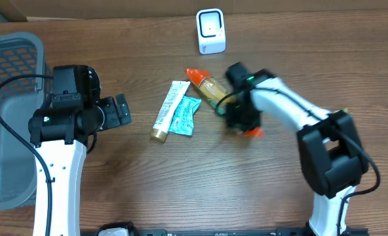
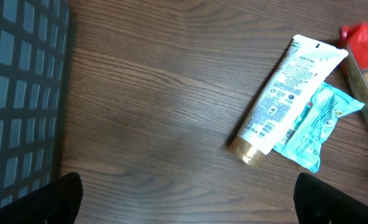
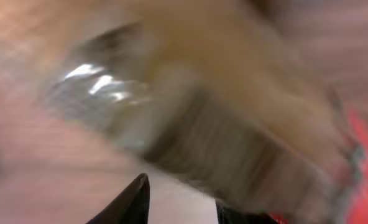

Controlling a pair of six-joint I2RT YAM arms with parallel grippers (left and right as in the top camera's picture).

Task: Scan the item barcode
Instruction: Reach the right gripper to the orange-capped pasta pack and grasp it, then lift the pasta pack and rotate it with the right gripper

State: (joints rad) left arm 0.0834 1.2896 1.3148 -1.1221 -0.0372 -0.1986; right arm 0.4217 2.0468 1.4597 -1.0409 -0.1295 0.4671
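Across the whole overhead view, a wooden table (image 1: 181, 190). Along the left edge, a grey mesh basket (image 1: 10, 65), out of play for this step. Right of centre, the right gripper (image 1: 238, 117), down over the lower end of the bottle; bottle lying across beyond the jaw tips in the blurred wrist view, with bare table between the jaws, so not clamped. Left of centre, the left gripper (image 1: 122, 110), spread wide, holding nothing, well apart from the items. At centre, the bottle (image 1: 210, 87), taken as the item to scan: lying flat, slanting toward upper left, red cap (image 1: 195, 75) uppermost in the frame, near the top end of the tube. Just left of it, the white tube (image 1: 169, 108) and teal packet (image 1: 185, 117), side by side and touching. At top centre, the white scanner (image 1: 211, 31), upright, well apart from all three.

Step in hand, by the look of it: securing the bottle. Best done squeezing across the body, not the cap, and confirming a firm hold before lifting. Lift straight up to avoid dragging the tube. Keep the grip clear of any printed code, then turn that code toward the scanner's face. Barcode position not readable here.
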